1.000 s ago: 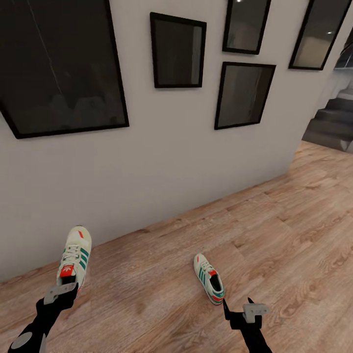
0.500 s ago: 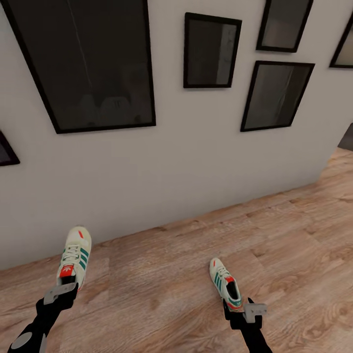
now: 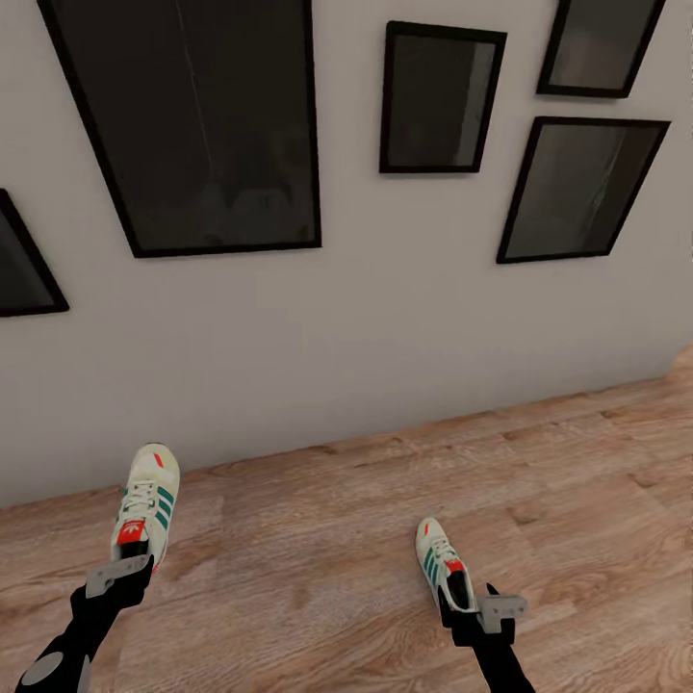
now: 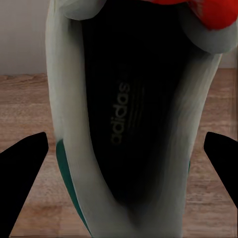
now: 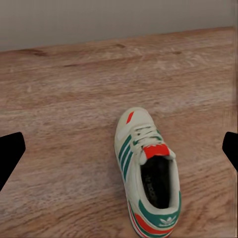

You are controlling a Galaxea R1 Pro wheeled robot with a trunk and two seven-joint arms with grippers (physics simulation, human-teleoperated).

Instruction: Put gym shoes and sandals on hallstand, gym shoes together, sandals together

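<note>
Pickup step: left gripper (image 3: 119, 575) appears clamped on one cream-white green-striped sneaker (image 3: 144, 502), held off the wood-plank floor (image 3: 318, 558); right gripper (image 3: 478, 610) hangs wide open and empty beside the second sneaker (image 5: 148, 173), needing descent and closure.

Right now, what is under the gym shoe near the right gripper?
Under the right gym shoe lies the wood-plank corridor floor; the right wrist view shows it resting there, the right gripper apart from it. The planks directly beneath its sole are covered.
</note>
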